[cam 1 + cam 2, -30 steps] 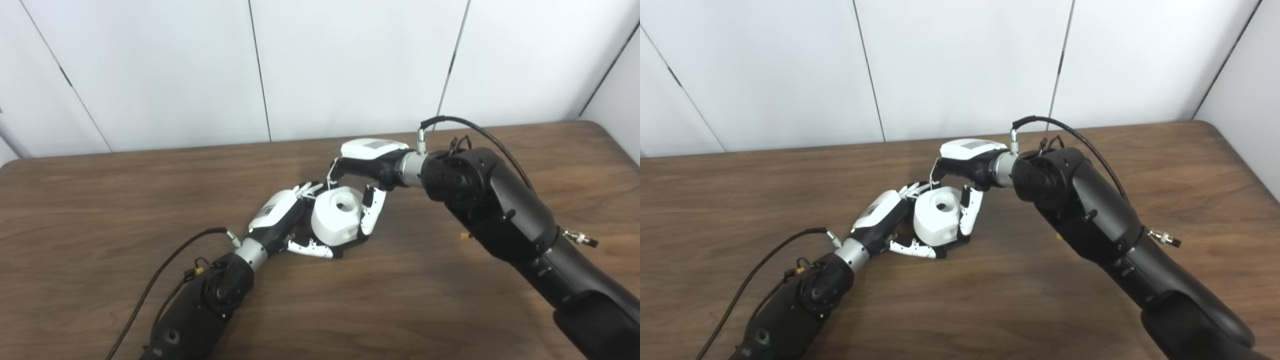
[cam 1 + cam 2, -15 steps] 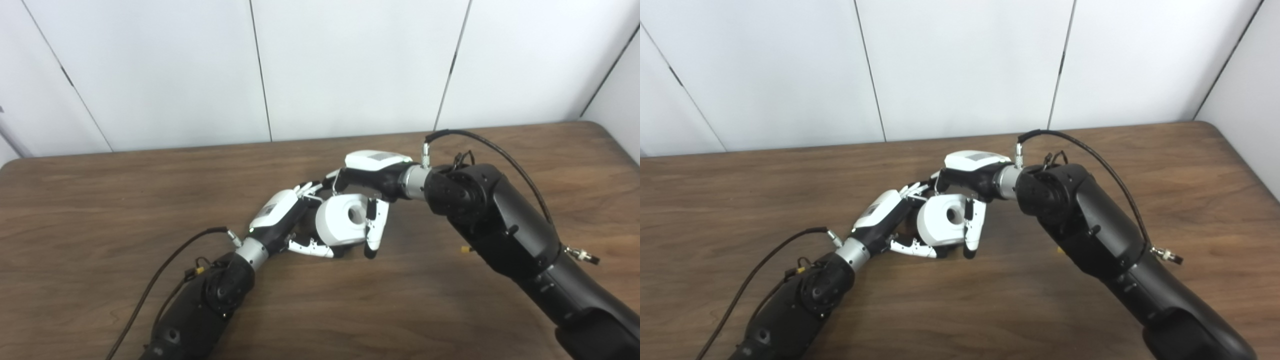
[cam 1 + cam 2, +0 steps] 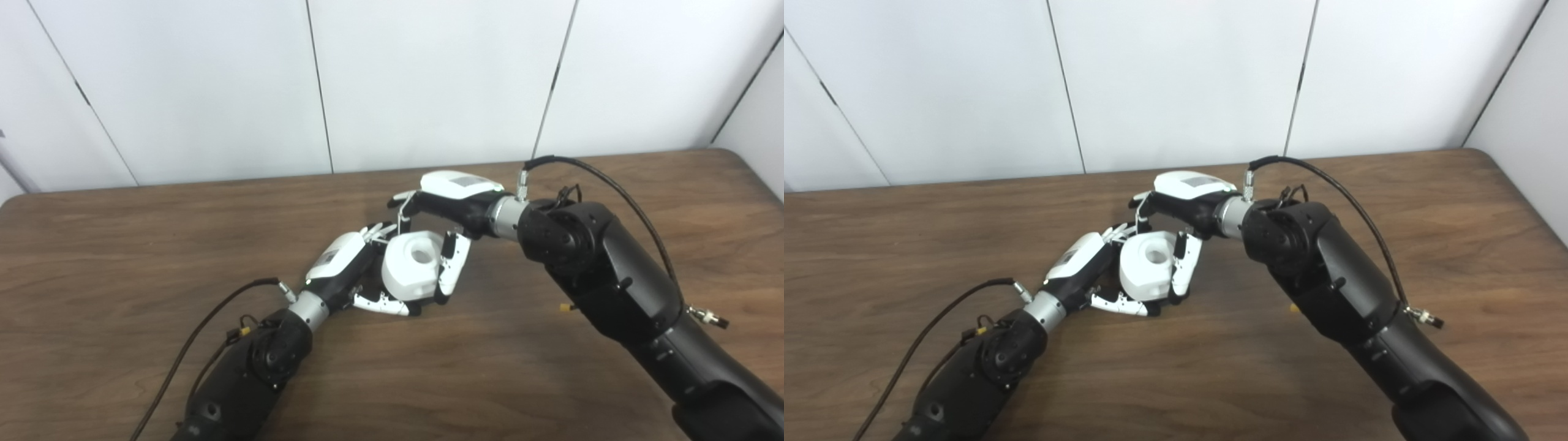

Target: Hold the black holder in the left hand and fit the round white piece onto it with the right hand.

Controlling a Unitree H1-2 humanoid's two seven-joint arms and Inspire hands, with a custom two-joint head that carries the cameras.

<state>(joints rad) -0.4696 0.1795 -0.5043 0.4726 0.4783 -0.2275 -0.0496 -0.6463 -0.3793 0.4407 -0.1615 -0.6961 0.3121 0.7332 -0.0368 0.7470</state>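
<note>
The brown wooden table (image 3: 122,245) fills the lower two thirds of the frame, and its far edge runs along the white panel wall (image 3: 429,79) in the upper part. Its right edge shows only at the far right of the frame. The surface is bare on the left side, along the far edge and at the lower middle, so there is free room on every side of the two hands.

Both hands meet near the middle of the frame. The left hand (image 3: 343,263) comes up from the lower left, with its arm lying diagonally and a black cable (image 3: 196,337) hanging beside it. Its fingers (image 3: 380,303) curl around the lower left side of the round white piece (image 3: 411,264), one of them lying low under it near the table. The black holder is mostly hidden (only dark parts show under the white piece), so I cannot tell how it is gripped.

The right hand (image 3: 456,202) reaches in from the right, its back turned up and its wrist bent toward the left. Its thumb hangs down at the right side of the white piece, and its other fingers reach left along the far side of it. The piece sits between the two hands, with its hole facing up.
</note>
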